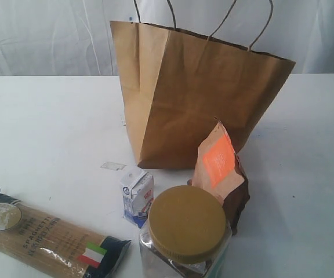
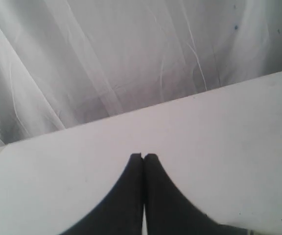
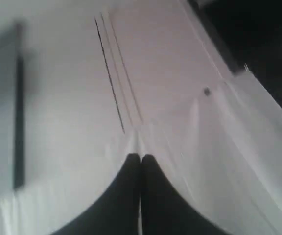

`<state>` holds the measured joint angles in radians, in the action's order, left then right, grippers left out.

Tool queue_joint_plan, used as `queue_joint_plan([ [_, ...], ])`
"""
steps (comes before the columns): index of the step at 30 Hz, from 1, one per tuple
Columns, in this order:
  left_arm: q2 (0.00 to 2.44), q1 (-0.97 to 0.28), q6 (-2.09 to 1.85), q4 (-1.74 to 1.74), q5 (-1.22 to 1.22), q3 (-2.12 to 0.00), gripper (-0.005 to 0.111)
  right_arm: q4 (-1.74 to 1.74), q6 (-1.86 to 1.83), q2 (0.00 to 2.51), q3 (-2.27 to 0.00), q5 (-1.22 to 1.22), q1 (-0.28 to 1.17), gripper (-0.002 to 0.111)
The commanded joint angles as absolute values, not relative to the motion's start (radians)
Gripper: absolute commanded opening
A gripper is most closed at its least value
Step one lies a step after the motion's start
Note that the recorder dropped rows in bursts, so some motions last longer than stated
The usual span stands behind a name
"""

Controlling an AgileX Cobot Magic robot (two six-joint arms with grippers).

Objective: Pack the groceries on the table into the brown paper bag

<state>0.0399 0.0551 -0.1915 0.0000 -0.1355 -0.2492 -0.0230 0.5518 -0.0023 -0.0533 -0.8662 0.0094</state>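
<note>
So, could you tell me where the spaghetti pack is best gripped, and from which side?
Probably across its narrow width near the middle, coming down from above. The spaghetti pack lies flat on the table, long and slim, so a mid-length grip should keep it level, clear of the small carton by its flag end.

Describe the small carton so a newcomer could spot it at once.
Find the tall brown paper bag standing on the white table. In front of its left corner, seen in the exterior view, stands the small carton, beside the jar with the mustard lid. It alone is a white-and-blue box, the smallest grocery visible.
</note>
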Motion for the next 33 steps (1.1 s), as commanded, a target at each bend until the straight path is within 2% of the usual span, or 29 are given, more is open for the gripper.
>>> queue_joint_plan([
  [1,0.042,0.056,-0.151,0.0,-0.078,-0.238,0.0,-0.091,0.686,0.016,-0.429,-0.822,0.01,0.0],
  [2,0.042,0.056,-0.151,0.0,-0.078,-0.238,0.0,-0.174,0.622,0.051,-0.516,-0.711,0.01,0.0],
  [3,0.042,0.056,-0.153,0.0,-0.076,-0.238,0.0,-0.368,0.413,0.131,-0.647,-0.43,0.01,0.0],
  [4,0.042,0.056,-0.153,0.0,-0.076,-0.238,0.0,-0.493,0.299,0.208,-0.706,-0.307,0.01,0.0],
  [5,0.042,0.056,-0.153,0.0,-0.076,-0.238,0.0,-0.594,0.191,0.345,-0.748,-0.106,0.01,0.0],
  [6,0.042,0.056,-0.153,0.0,-0.076,-0.238,0.0,-0.61,0.133,0.411,-0.757,-0.027,0.01,0.0],
  [7,0.042,0.056,-0.153,0.0,-0.076,-0.238,0.0,-0.621,-0.011,0.592,-0.761,0.125,0.01,0.0],
  [9,0.042,0.056,-0.153,0.0,-0.083,-0.238,0.0,-0.551,0.081,0.845,-0.789,0.263,0.016,0.0],
  [10,0.042,0.056,-0.153,0.0,-0.083,-0.238,0.0,-0.43,0.258,1.006,-0.872,0.409,0.025,0.0],
  [11,0.042,0.056,-0.153,0.0,-0.083,-0.238,0.0,-0.353,0.247,1.081,-0.931,0.517,0.029,0.0],
  [12,0.042,0.056,-0.153,0.0,-0.083,-0.238,0.0,-0.206,0.042,1.201,-1.047,0.707,0.04,0.0],
  [14,0.042,0.056,-0.153,0.0,-0.083,-0.238,0.0,-0.018,-0.137,1.341,-1.23,0.848,0.05,0.0],
  [18,0.042,0.056,-0.153,0.0,-0.083,-0.238,0.0,0.112,-0.187,1.602,-1.584,0.933,0.022,0.0],
  [21,0.042,0.056,-0.153,0.0,-0.083,-0.238,0.0,0.366,-0.29,1.776,-1.796,1.056,-0.036,0.0],
  [24,0.042,0.056,-0.153,0.0,-0.103,-0.238,0.0,0.671,-0.508,1.869,-1.902,1.083,-0.067,0.0],
  [27,0.042,0.056,-0.153,0.0,-0.126,-0.238,0.0,0.784,-0.633,1.921,-1.985,1.081,-0.07,0.001],
  [30,0.042,0.056,-0.153,0.0,-0.126,-0.238,0.0,0.798,-0.673,1.948,-2.035,1.077,-0.07,0.01],
  [33,0.042,0.056,-0.153,0.0,-0.126,-0.238,0.0,0.816,-0.741,1.959,-2.056,1.141,-0.06,0.028],
])
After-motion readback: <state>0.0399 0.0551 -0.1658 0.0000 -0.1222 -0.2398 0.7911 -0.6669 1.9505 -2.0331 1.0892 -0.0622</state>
